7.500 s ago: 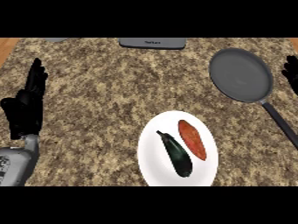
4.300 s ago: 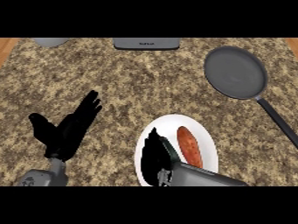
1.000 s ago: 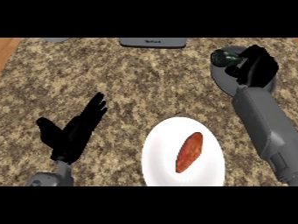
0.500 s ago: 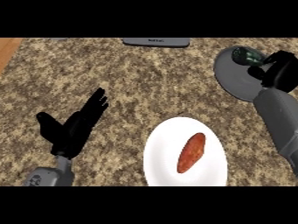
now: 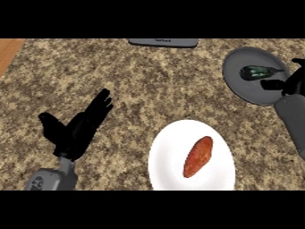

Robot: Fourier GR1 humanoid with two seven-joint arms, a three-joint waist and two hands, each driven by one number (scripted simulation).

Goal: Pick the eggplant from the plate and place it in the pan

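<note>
We see the eggplant lying in the pan, our right hand just beside it with fingers spread and holding nothing, apparently having let it go, while the left hand rests open near the plate and its orange vegetable.

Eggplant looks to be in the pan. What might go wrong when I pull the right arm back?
1. The right hand hangs open over the right rim of the pan, thumb close to the eggplant. A careless retreat might clip the eggplant or shift the pan.
2. The right forearm lies just right of the plate holding an orange-red vegetable. Swinging inward may bump the plate.
</note>
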